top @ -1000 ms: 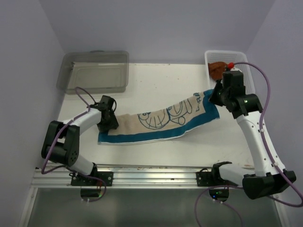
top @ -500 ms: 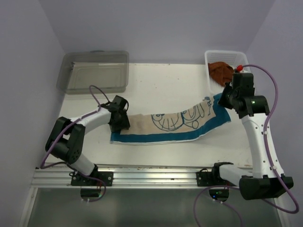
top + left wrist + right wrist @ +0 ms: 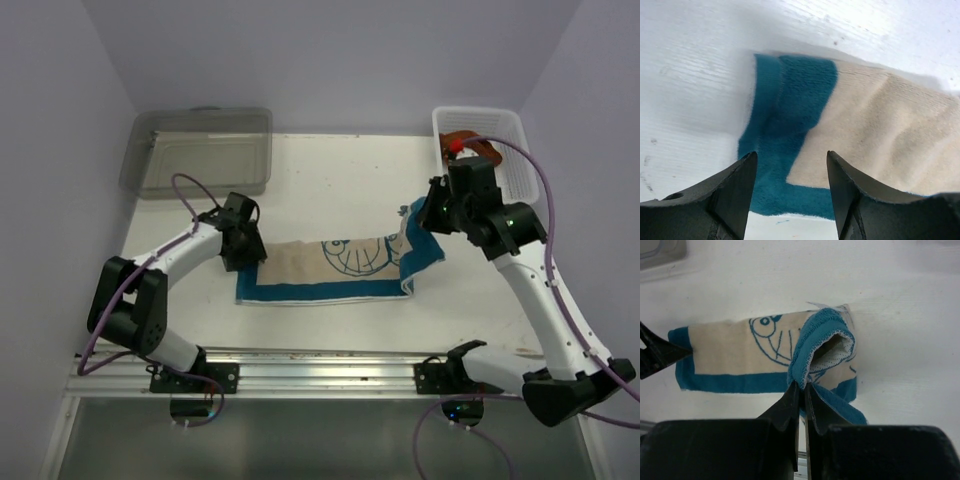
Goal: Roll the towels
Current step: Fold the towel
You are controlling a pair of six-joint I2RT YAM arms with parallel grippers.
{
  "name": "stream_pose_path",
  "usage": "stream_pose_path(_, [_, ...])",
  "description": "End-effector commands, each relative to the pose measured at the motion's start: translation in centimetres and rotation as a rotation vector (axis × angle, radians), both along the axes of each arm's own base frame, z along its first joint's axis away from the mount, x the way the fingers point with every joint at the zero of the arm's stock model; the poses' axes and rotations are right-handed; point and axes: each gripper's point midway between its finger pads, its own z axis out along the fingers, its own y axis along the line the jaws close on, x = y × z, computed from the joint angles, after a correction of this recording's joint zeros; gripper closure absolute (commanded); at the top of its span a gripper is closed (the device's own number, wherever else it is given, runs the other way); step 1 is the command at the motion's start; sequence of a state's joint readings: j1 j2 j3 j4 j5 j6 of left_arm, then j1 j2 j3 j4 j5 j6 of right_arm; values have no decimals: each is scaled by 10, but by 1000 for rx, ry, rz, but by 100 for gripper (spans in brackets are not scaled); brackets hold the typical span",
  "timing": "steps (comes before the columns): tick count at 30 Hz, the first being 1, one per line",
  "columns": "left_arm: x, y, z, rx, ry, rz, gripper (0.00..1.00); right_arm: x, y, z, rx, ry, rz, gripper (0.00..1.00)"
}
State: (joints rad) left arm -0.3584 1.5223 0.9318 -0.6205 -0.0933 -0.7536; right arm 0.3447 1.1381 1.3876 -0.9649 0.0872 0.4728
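White tabletop bears the plush cream towel, right end curled into a loop, blue hem pinched by the right gripper. Over its left border the left gripper gapes, empty. Beyond its right end, apparently a rust towel in the mesh basket.

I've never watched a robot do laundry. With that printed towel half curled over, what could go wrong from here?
The right claw pinches only the blue edge of the cream towel; it might slip out and the curl flop open. The left claw stands open over the other end, not gripping, so the towel may slide across the table rather than roll.
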Motion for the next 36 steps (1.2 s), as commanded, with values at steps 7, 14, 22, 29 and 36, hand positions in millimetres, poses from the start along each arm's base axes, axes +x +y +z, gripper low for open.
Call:
stream_pose_path(7, [-13,24,-29,27,74,20,38,1,84,2,55,-28,152,100])
stream_pose_path(14, [-30,51,-36,64,97,116,39,-5,146,-7,39,-12,292,100])
stream_pose_path(22, [-23,52,-20,38,54,121,39,-14,206,-19,41,7,406,100])
stream_pose_path(29, [-25,47,-26,16,76,101,39,-16,252,-34,40,17,430,100])
stream_pose_path(36, [-26,44,-29,-1,80,90,39,-11,282,-43,17,21,424,100])
